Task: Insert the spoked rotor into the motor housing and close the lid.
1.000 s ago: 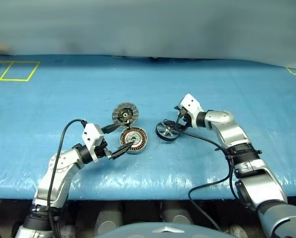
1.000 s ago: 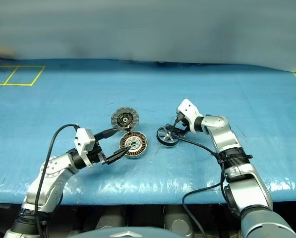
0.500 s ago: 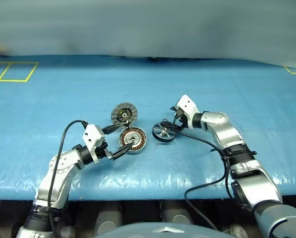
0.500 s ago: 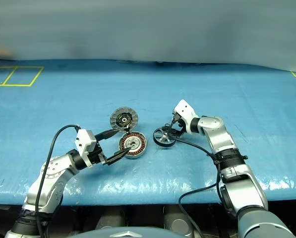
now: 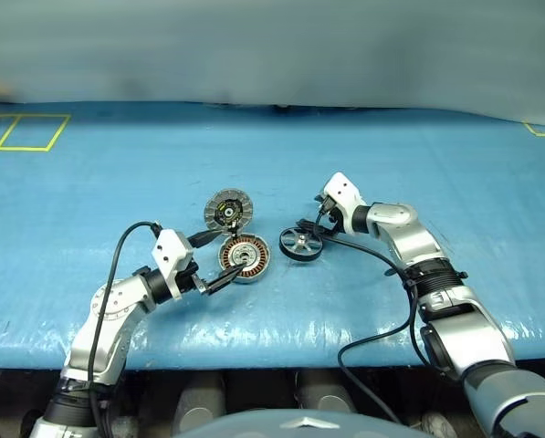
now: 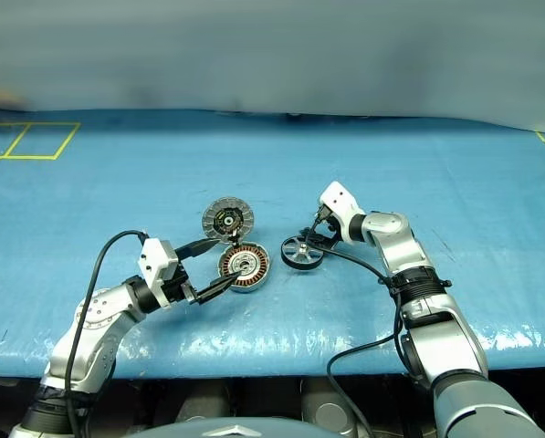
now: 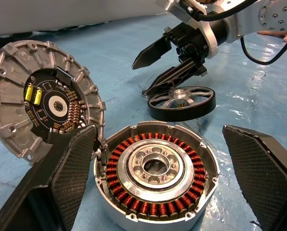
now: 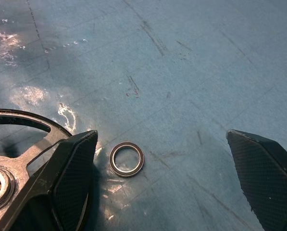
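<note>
With both grippers spread wide and empty, the right gripper (image 7: 169,65) touches the dark-rimmed, silver-spoked rotor (image 5: 300,244) lying on the blue table (image 5: 391,164) beside the copper-wound grey housing (image 5: 245,258), so 1 careless nudge could skid it away.

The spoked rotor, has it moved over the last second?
Yes. The dark-rimmed, silver-spoked rotor has slid left, closer to the round grey copper-wound motor housing, which has kept its place; the right claw is against its rim.

Left tool (image 5: 219,263) agape (level); right tool (image 5: 314,224) agape, tilted down
</note>
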